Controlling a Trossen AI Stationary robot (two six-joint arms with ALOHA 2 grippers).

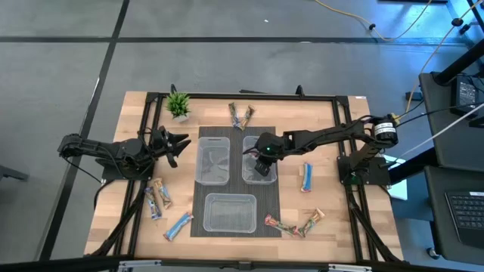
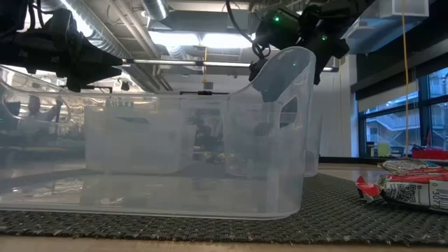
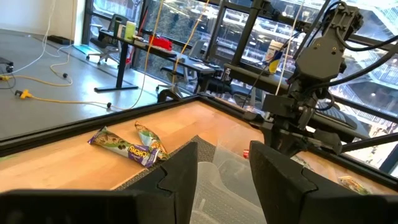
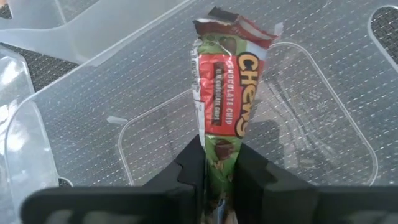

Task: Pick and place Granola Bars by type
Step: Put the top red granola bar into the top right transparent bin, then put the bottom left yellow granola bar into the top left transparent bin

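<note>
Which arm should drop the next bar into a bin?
Right. Its pincer is shut on a red-and-green Chewy granola bar above the clear plastic bin. The left pincer hovers open, holding nothing, beside the mat.

- A robotics lab or workshop: grey concrete floor (image 1: 227, 68) with yellow cables (image 1: 393, 30) trailing across it.
- Wooden table (image 1: 325, 113) in a black metal frame, an arm mounted either side.
- Exposed ceiling ducts (image 2: 189, 21) and strip lighting.
- Desks and office chairs (image 3: 115, 31) against big windows (image 3: 186, 18).
</note>
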